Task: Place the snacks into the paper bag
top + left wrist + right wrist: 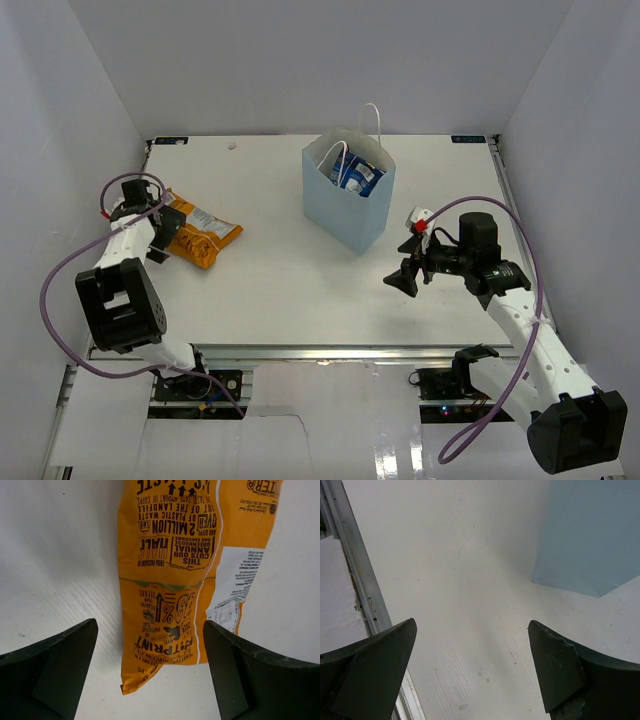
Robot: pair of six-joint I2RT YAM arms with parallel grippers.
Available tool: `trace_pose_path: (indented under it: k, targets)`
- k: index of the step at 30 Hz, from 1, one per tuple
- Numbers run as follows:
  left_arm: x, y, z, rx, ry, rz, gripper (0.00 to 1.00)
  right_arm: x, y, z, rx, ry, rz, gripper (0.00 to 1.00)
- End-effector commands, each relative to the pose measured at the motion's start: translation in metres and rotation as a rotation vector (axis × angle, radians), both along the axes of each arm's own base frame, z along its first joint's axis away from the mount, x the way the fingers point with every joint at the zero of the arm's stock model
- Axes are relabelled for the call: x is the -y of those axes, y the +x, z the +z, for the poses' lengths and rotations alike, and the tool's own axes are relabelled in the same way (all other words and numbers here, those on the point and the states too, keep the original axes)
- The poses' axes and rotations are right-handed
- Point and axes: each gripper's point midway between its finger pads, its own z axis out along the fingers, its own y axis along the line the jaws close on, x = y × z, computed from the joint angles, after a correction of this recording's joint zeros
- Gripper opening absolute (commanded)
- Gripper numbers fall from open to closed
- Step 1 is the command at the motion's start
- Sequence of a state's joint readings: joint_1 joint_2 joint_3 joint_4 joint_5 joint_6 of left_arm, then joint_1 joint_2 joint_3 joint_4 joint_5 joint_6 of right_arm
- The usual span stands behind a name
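Overhead first: the paper bag stands upright at the far centre of the table, and I see blue-and-white packets already inside its mouth, so I judge the task well advanced; the orange chip bag lies flat on the left, well apart from the paper bag, and is the only loose snack I can find; the left gripper sits at its near end; the right gripper hangs near the paper bag's right side, apart from it, carrying nothing; a small white-and-red piece just beyond it I cannot identify. Left wrist view: jaws spread wide on either side of the chip bag's sealed end, neither touching the foil as far as I can see; grasp not yet made. Right wrist view: jaws wide and empty over bare table, the paper bag's blue corner ahead to the right, a metal rail running along the left. Surface: white, matte, lightly scuffed; plain white panels wall the cell on three sides; lighting even.
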State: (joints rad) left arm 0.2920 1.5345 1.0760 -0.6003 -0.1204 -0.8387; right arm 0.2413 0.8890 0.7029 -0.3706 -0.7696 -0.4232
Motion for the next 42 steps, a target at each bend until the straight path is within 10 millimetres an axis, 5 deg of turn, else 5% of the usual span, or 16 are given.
trace_pose_path:
  k: [1, 5, 10, 15, 18, 22, 28, 31, 37, 42]
  targets:
    - [-0.002, 0.015, 0.005, 0.009, -0.004, -0.045, 0.96, -0.001, 0.004, 0.016, 0.068, 0.02, 0.012, 0.98]
    - [-0.001, 0.023, -0.017, -0.036, -0.025, -0.099, 0.91, 0.0, 0.006, 0.016, 0.075, 0.015, 0.001, 0.98]
    - [0.005, 0.027, -0.035, -0.056, -0.063, -0.148, 0.55, 0.0, 0.006, 0.015, 0.074, 0.013, 0.001, 0.98]
    - [0.017, 0.033, -0.021, 0.004, -0.094, -0.223, 0.16, -0.002, 0.002, 0.016, 0.078, 0.026, 0.027, 0.98]
    - [0.029, 0.038, 0.005, 0.104, -0.103, -0.311, 0.03, -0.004, -0.006, 0.021, 0.095, 0.049, 0.066, 0.98]
    - [0.062, 0.035, 0.048, 0.279, -0.143, -0.474, 0.0, -0.012, -0.026, 0.032, 0.15, 0.098, 0.175, 0.98]
    - [0.155, 0.0, 0.114, 0.563, -0.203, -0.817, 0.0, -0.018, -0.038, 0.041, 0.119, 0.141, 0.26, 0.98]
    - [0.196, -0.029, 0.135, 0.636, -0.207, -0.942, 0.0, -0.019, -0.036, 0.064, 0.116, 0.131, 0.282, 0.99]
    - [0.23, -0.083, 0.172, 0.814, -0.23, -1.145, 0.0, -0.025, -0.031, 0.129, 0.192, 0.164, 0.32, 0.99]
    - [0.279, -0.128, 0.186, 0.91, -0.286, -1.409, 0.0, -0.034, -0.018, 0.162, 0.136, 0.262, 0.263, 1.0]
